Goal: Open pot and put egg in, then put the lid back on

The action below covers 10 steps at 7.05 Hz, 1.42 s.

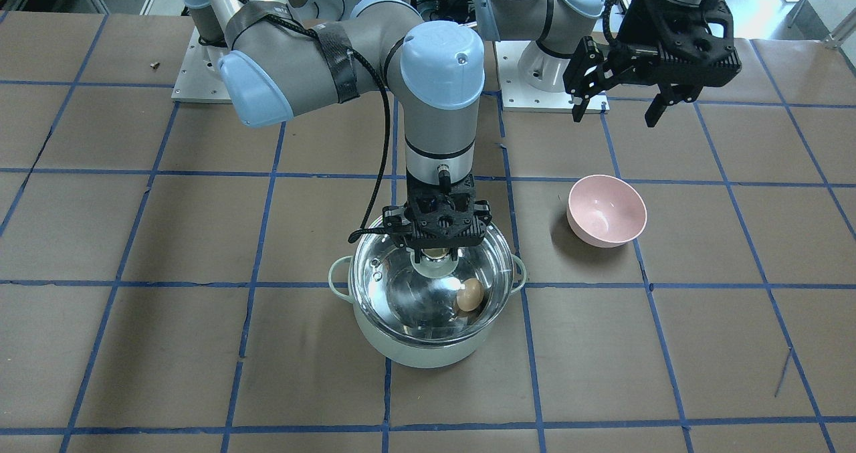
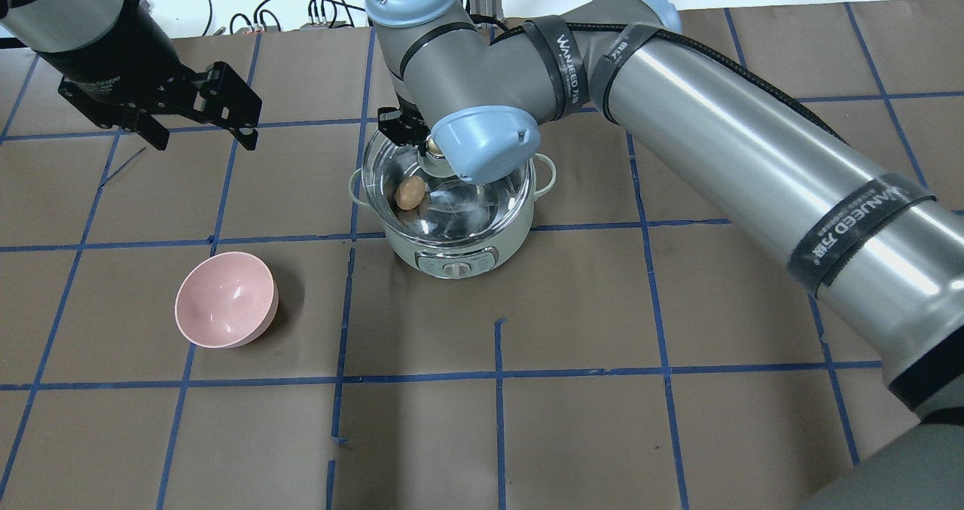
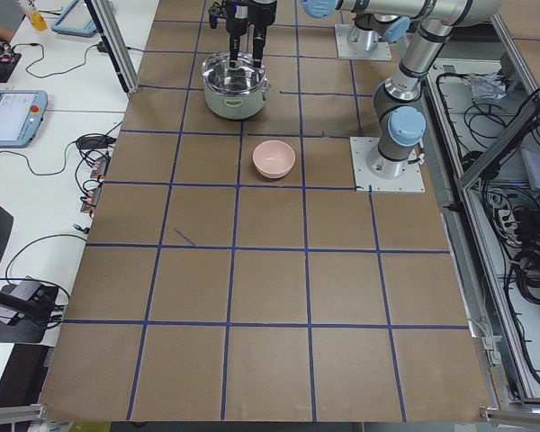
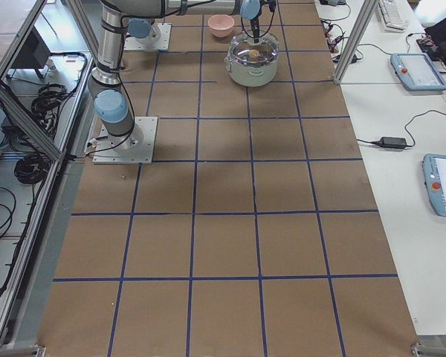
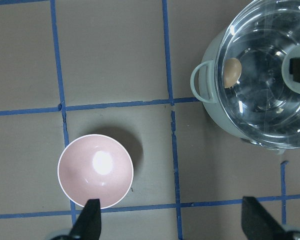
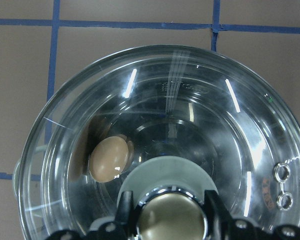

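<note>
The mint-green pot (image 1: 428,352) stands mid-table with the brown egg (image 1: 469,294) lying inside it. The egg shows through the glass in the right wrist view (image 6: 108,159). The clear glass lid (image 1: 394,306) covers the pot's mouth. I cannot tell if it rests fully on the rim or sits just above it. My right gripper (image 1: 438,252) reaches straight down and is shut on the lid's gold-beige knob (image 6: 170,220), one finger (image 6: 125,212) on each side. My left gripper (image 2: 203,142) hangs open and empty above the table, well away from the pot.
A pink bowl (image 1: 606,211) sits empty on the robot's left of the pot, a grid square away, and shows below the left gripper in the left wrist view (image 5: 95,171). The brown table carries blue tape grid lines.
</note>
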Available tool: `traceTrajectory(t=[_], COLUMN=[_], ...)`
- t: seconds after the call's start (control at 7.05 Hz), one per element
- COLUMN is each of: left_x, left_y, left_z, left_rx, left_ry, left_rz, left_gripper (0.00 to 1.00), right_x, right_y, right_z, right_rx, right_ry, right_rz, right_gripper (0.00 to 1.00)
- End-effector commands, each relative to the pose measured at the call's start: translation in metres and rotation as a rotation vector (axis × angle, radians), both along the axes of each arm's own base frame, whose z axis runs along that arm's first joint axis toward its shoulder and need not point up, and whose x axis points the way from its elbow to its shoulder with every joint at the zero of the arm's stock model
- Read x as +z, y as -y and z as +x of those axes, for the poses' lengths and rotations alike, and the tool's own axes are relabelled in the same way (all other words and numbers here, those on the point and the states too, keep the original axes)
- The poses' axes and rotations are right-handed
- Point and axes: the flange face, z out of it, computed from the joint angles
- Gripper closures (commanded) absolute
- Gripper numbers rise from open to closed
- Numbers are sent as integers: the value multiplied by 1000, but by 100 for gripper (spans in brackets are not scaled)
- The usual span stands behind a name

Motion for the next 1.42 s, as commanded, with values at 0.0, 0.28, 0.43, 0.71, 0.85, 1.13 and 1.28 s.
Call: traceTrajectory(t=[0.0, 0.28, 0.43, 0.71, 0.85, 1.13, 1.28], left_x=[1, -3, -3, -4, -6, -8, -8], left_y=[0, 1, 1, 1, 1, 0, 0], left_z=[-1, -1, -1, -1, -1, -3, -4], left_rx=[1, 0, -1, -1, -1, -5, -6], left_ry=[-4, -8, -8, -6, -7, -4, -5], left_rz=[-2, 6, 6, 7, 12, 17, 15], left_gripper=[0, 0, 0, 0, 0, 0, 0], right_x=[-5, -8, -7, -7, -6, 22, 57], right_y=[-2, -2, -2, -1, -1, 9, 6], right_z=[-1, -2, -2, -3, -4, -35, -85], right_rx=[14, 35, 37, 55, 56, 37, -12], right_ry=[10, 3, 4, 0, -2, 5, -14], right_rz=[-26, -23, -24, -25, -24, -37, 9], right_gripper=[86, 69, 34, 31, 30, 18, 0])
